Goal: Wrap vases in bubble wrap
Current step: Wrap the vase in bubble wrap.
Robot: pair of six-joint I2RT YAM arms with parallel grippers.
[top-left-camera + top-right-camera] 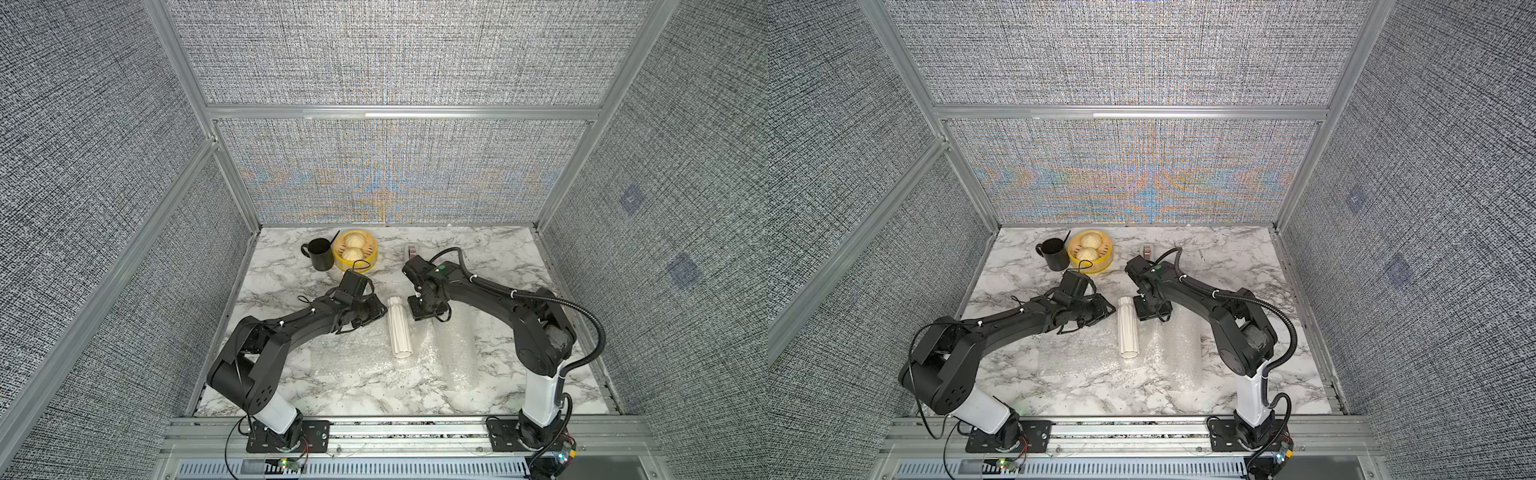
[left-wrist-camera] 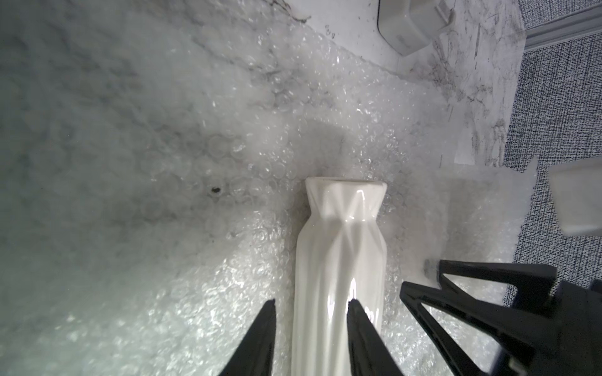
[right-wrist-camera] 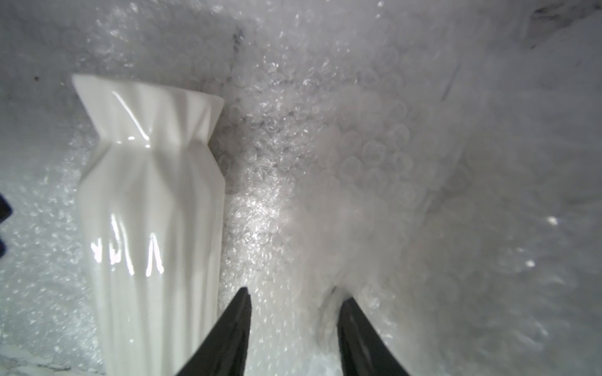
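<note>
One white fluted vase (image 1: 400, 328) (image 1: 1128, 330) lies on its side on the bubble wrap (image 1: 357, 353) (image 1: 1167, 345) spread in the middle of the marble table. My left gripper (image 1: 380, 311) (image 2: 312, 301) hovers at the vase's far end, open. In the left wrist view one finger is over the vase (image 2: 338, 260) and the other is beside it, above the wrap (image 2: 228, 276). My right gripper (image 1: 426, 313) (image 3: 294, 294) stands open just right of the vase (image 3: 150, 211). Flat wrap lies between its fingers, and a raised fold of bubble wrap (image 3: 358, 162) sits by one finger.
At the back of the table stand a black mug (image 1: 320, 254), a yellow steamer basket (image 1: 370, 262) with two buns, and a grey tape dispenser (image 1: 411, 250). Fabric walls enclose three sides. An aluminium rail (image 1: 415, 432) carrying both arm bases runs along the front.
</note>
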